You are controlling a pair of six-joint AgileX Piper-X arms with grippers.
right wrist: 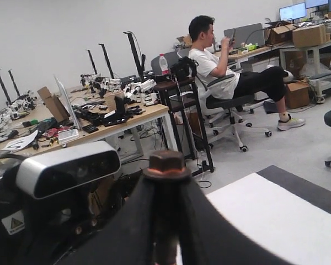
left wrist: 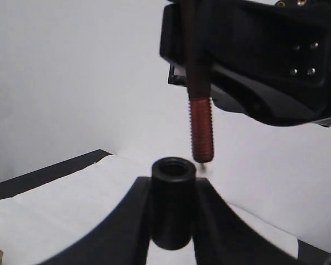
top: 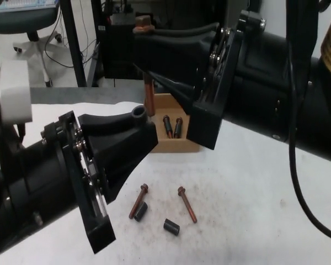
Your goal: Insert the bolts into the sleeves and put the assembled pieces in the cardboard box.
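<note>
High view: left end effector (top: 139, 117) clamps a sleeve (top: 139, 112) upright beside the box (top: 176, 146) near the table's (top: 254, 210) far edge. The right end effector (top: 146, 49) grips a bolt (top: 149, 96) vertically above it, presumably to align the axes, and loose bolts (top: 138, 200) and loose sleeves (top: 171, 227) lie nearer the front edge. Left wrist view: the threaded tip hangs just above the bore, slightly off-centre and not yet entered, so insertion looks imminent. Right wrist view: the bolt head sits pinched between the fingers (right wrist: 127, 221).

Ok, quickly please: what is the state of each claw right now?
Left claw: closed on a black sleeve, held upright.
Right claw: closed on a bolt, its threaded tip just above that sleeve.
</note>
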